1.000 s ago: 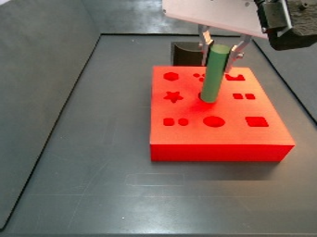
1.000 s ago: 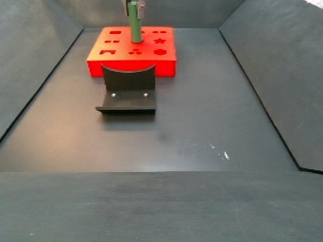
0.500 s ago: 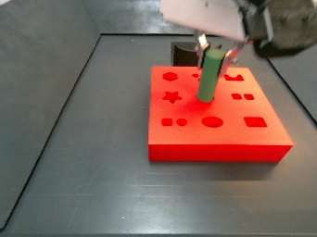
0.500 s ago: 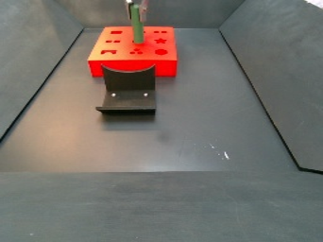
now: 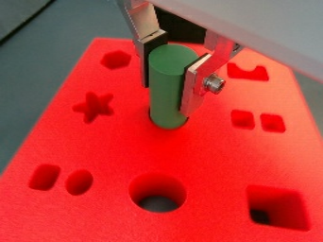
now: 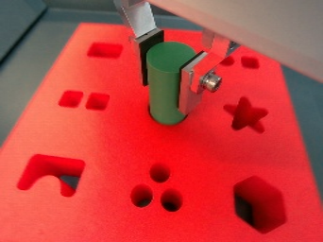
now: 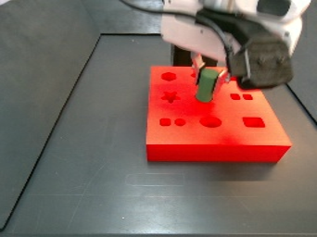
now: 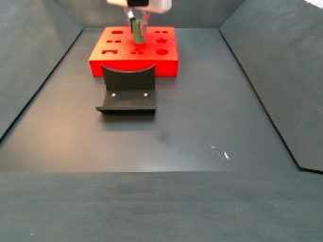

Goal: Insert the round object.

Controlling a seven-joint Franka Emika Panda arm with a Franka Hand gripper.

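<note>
The round object, a green peg (image 5: 161,104), stands upright at the middle of the red block (image 5: 113,142). My gripper (image 5: 171,90) is shut on the peg's upper part, with one silver finger on each side. In a wrist view (image 6: 161,99) a dark rim shows at the peg's foot, so its lower end seems sunk into the block. An open round hole (image 5: 158,194) lies apart from the peg, nearer the block's edge. In a side view the gripper (image 7: 209,79) sits low over the block (image 7: 217,143), and only a short piece of peg (image 7: 205,91) shows.
The block has several other shaped holes, among them a star (image 5: 93,106), a hexagon (image 5: 116,59) and a square (image 5: 271,206). The dark fixture (image 8: 127,90) stands on the floor beside the block (image 8: 113,64). Dark walls enclose the grey floor (image 8: 190,161).
My gripper has come down towards the block with the peg. Much less of the peg shows above the red surface than a second ago.
</note>
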